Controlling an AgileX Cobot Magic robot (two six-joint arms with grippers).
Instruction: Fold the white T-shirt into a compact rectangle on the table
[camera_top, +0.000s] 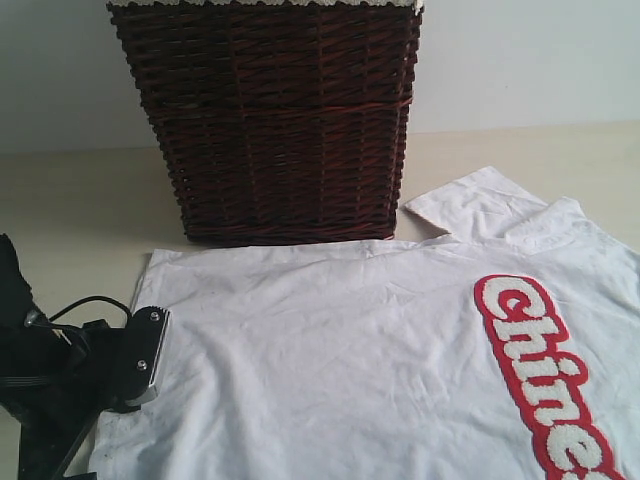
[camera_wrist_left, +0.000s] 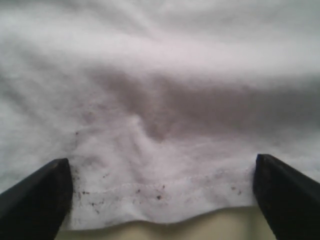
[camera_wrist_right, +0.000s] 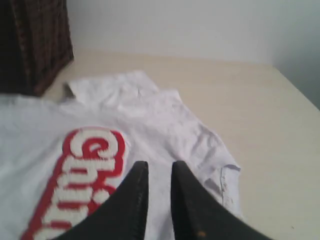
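Exterior view, item one: white T-shirt, laid out flat and face up on the table, its far edge just beside the foot of a dark wicker basket. The red-outlined lettering runs toward the right, one sleeve lies spread past the basket corner, and the cloth runs out of frame at the right and bottom. Condition: unfolded, with shallow wrinkles across the body. Handling, as judged: light, thin and limp. It will sag and drape from any pinch, slide easily on the smooth tabletop, and hold no shape by itself, though the fuzzy lettering probably makes that patch thicker and slower to crease. Best hold, as judged: the stitched hem and the shoulder seam, where doubled cloth gives the jaws something to bite, with two corners lifted together so that the fold falls straight. Item two: left gripper, jaws spread wide and holding nothing. It sits low at the hem, and the hem edge, flecked with dark specks, lies between the fingers with bare table just beyond it. Item three: right gripper, fingers drawn nearly together with only a narrow slit between them and nothing caught there, poised over the shirt beside the lettering.
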